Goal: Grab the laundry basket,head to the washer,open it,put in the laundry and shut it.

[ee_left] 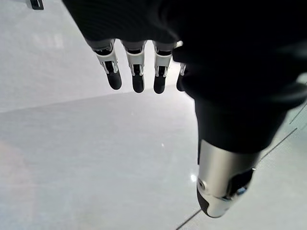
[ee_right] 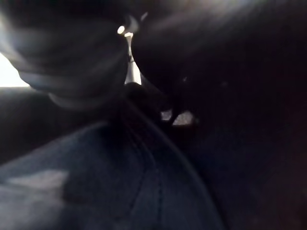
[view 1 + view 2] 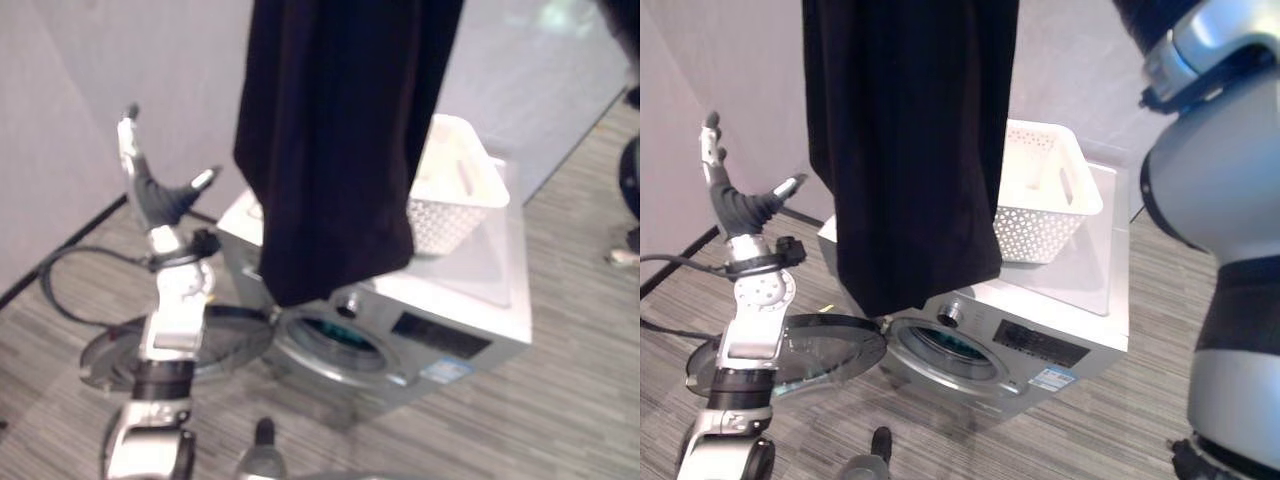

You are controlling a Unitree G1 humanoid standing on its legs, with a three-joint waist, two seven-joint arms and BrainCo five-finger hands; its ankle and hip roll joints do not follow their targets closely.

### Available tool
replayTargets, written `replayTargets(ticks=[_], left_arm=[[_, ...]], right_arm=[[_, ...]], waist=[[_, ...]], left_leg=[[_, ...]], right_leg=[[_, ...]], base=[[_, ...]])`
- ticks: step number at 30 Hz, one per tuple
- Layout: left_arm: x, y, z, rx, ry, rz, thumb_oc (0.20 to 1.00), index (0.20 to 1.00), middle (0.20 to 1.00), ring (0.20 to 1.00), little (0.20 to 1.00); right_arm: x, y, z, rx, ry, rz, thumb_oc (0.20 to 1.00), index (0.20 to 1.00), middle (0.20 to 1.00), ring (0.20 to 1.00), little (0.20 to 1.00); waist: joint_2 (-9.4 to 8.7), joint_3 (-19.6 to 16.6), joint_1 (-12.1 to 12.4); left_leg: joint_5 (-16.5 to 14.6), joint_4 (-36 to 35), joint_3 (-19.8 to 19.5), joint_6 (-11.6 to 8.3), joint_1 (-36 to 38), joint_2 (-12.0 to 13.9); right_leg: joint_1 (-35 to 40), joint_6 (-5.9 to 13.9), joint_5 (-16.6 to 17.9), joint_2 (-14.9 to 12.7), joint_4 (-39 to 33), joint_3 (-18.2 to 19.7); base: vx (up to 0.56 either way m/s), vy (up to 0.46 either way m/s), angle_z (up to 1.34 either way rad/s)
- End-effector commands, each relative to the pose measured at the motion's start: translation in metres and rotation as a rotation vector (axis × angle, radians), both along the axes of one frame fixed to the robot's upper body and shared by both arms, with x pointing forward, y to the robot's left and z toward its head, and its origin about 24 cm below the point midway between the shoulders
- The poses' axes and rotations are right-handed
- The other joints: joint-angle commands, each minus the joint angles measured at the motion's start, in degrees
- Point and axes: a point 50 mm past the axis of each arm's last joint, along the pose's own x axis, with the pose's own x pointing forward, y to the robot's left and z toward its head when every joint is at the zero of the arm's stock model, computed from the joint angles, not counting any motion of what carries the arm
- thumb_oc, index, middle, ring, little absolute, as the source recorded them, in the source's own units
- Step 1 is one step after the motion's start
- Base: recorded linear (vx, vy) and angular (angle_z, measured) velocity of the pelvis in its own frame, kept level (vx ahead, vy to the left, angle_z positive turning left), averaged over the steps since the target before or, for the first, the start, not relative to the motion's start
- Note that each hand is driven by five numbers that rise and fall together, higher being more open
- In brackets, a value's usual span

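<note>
Black cloth hung from above in a long drop, its lower hem level with the washer top and just above the open port. The right wrist view showed dark fabric bunched close against the right hand, though whether its fingers were curled round the cloth I could not tell.

To the left of the cloth, the left hand was raised in the air, fingers straight and spread, thumb out to the side, holding nothing; its own wrist view showed the fingers extended against a pale wall.

Below the left hand, the washer door lay swung wide open, near the floor. To the right of the cloth, a white basket stood on the washer's top, touching it, partly hidden behind the cloth's edge. The washer's panel with its knob faced the camera, just under the hem.
</note>
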Motion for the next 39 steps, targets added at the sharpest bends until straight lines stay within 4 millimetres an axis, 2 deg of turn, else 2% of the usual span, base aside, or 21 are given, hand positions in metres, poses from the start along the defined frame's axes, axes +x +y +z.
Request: replayTargets(ticks=[1, 2, 4, 8, 11, 12, 15, 20, 24, 27, 28, 31, 39], left_arm=[[0.012, -0.027, 0.054, 0.096, -0.171, -0.116, 1.0, 1.0, 1.0, 1.0, 1.0], [0.015, -0.037, 0.051, 0.109, -0.141, -0.175, 1.0, 1.0, 1.0, 1.0, 1.0], [0.016, -0.041, 0.049, 0.111, -0.129, -0.197, 1.0, 1.0, 1.0, 1.0, 1.0], [0.011, -0.029, 0.053, 0.116, -0.157, -0.154, 1.0, 1.0, 1.0, 1.0, 1.0], [-0.003, -0.01, 0.062, 0.103, -0.227, -0.069, 1.0, 1.0, 1.0, 1.0, 1.0], [-0.014, -0.003, 0.065, 0.103, -0.263, -0.04, 1.0, 1.0, 1.0, 1.0, 1.0], [-0.025, 0.001, 0.068, 0.106, -0.296, -0.029, 1.0, 1.0, 1.0, 1.0, 1.0], [-0.03, 0.002, 0.066, 0.125, -0.292, -0.034, 1.0, 1.0, 1.0, 1.0, 1.0], [-0.038, 0.015, 0.062, 0.1, -0.293, 0.007, 1.0, 1.0, 1.0, 1.0, 1.0], [-0.052, 0.011, 0.057, 0.099, -0.288, -0.084, 1.0, 1.0, 1.0, 1.0, 1.0], [-0.059, 0.004, 0.055, 0.097, -0.28, -0.172, 1.0, 1.0, 1.0, 1.0, 1.0], [-0.067, -0.001, 0.052, 0.065, -0.277, -0.278, 1.0, 1.0, 1.0, 1.0, 1.0], [-0.07, -0.008, 0.051, 0.005, -0.274, -0.386, 1.0, 1.0, 1.0, 1.0, 1.0]], right_arm=[[-0.036, -0.007, 0.041, 0.068, -0.135, -0.03, 0.2, 0.2, 0.2, 0.2, 0.2], [-0.036, -0.006, 0.04, 0.064, -0.134, -0.032, 0.2, 0.2, 0.2, 0.2, 0.2], [-0.035, -0.008, 0.04, 0.062, -0.133, -0.039, 0.2, 0.2, 0.2, 0.2, 0.2], [-0.032, -0.012, 0.039, 0.049, -0.123, -0.07, 0.2, 0.2, 0.2, 0.2, 0.2], [-0.029, -0.019, 0.036, 0.044, -0.116, -0.098, 0.2, 0.2, 0.2, 0.2, 0.2], [-0.028, -0.025, 0.036, 0.049, -0.115, -0.112, 0.2, 0.2, 0.2, 0.2, 0.2], [-0.028, -0.031, 0.037, 0.062, -0.117, -0.123, 0.2, 0.2, 0.2, 0.2, 0.2], [-0.024, -0.035, 0.036, 0.077, -0.098, -0.128, 0.2, 0.2, 0.2, 0.2, 0.2], [-0.016, -0.037, 0.031, 0.06, -0.069, -0.153, 0.2, 0.2, 0.2, 0.2, 0.2], [-0.013, -0.041, 0.027, 0.041, -0.068, -0.184, 0.2, 0.2, 0.2, 0.2, 0.2], [-0.014, -0.044, 0.028, 0.031, -0.079, -0.2, 0.2, 0.2, 0.2, 0.2, 0.2], [-0.014, -0.05, 0.028, 0.028, -0.085, -0.222, 0.2, 0.2, 0.2, 0.2, 0.2], [-0.01, -0.056, 0.023, 0.026, -0.067, -0.227, 0.2, 0.2, 0.2, 0.2, 0.2]], waist=[[0.12, 2.45, -0.19], [0.29, 2.62, -0.5], [0.38, 2.7, -0.32], [0.69, 2.79, 0.03], [0.82, 2.71, 0.67], [0.91, 2.62, 0.99], [0.89, 2.34, 1.4], [0.98, 2.15, 1.79], [1.21, 1.82, 2.44], [1.63, 1.39, 3.11], [1.97, 1.21, 3.57], [2.4, 0.73, 4.33], [3.06, 0.4, 4.72]], left_leg=[[-5.71, 0.67, 2.57, -2.49, 3.16, 1.79], [-5.69, 0.67, 2.62, -2.44, 3.18, 1.83], [-5.71, 0.67, 2.6, -2.44, 3.25, 1.8], [-5.8, 0.67, 2.6, -2.51, 3.37, 1.76], [-5.89, 0.67, 2.63, -2.59, 3.45, 1.8], [-5.91, 0.67, 2.68, -2.63, 3.47, 1.8], [-5.83, 0.67, 2.69, -2.69, 3.37, 1.83], [-5.73, 0.67, 2.65, -2.75, 3.26, 1.91], [-5.8, 0.67, 2.63, -2.9, 3.42, 2.02], [-5.85, 0.67, 2.64, -2.85, 3.55, 2.01], [-5.84, 0.67, 2.55, -2.82, 3.54, 1.89], [-5.77, 0.67, 2.36, -2.84, 3.43, 1.77], [-5.69, 0.67, 2.27, -2.9, 3.42, 1.79]], right_leg=[[5.77, 1.12, -1.89, -0.6, 0.31, 0.1], [5.76, 1.13, -1.89, -0.64, 0.31, 0.13], [5.82, 1.11, -1.84, -0.63, 0.31, 0.14], [5.75, 1.16, -1.82, -0.65, 0.31, 0.17], [5.65, 1.25, -1.8, -0.7, 0.31, 0.2], [5.69, 1.26, -1.8, -0.7, 0.31, 0.22], [5.76, 1.19, -1.79, -0.65, 0.31, 0.05], [5.78, 1.16, -1.81, -0.58, 0.31, -0.27], [5.76, 1.26, -1.69, -0.68, 0.31, -0.31], [5.81, 1.19, -1.63, -0.72, 0.31, -0.36], [5.79, 1.1, -1.59, -0.69, 0.31, -0.46], [5.86, 0.9, -1.48, -0.57, 0.31, -0.74], [6.07, 0.72, -1.31, -0.55, 0.31, -0.96]], base=[[0.0, 0.0, 0.0], [0.0, 0.0, 0.0], [0.01, -0.003, -0.04], [0.0, 0.0, 0.0], [0.01, -0.003, 0.0], [0.03, -0.008, -0.01], [0.0, -0.003, 0.01], [0.0, -0.005, 0.04], [0.01, -0.003, -0.02], [0.0, 0.006, -0.01], [0.0, 0.0, 0.0], [0.0, 0.006, 0.05], [0.0, 0.003, 0.02]])
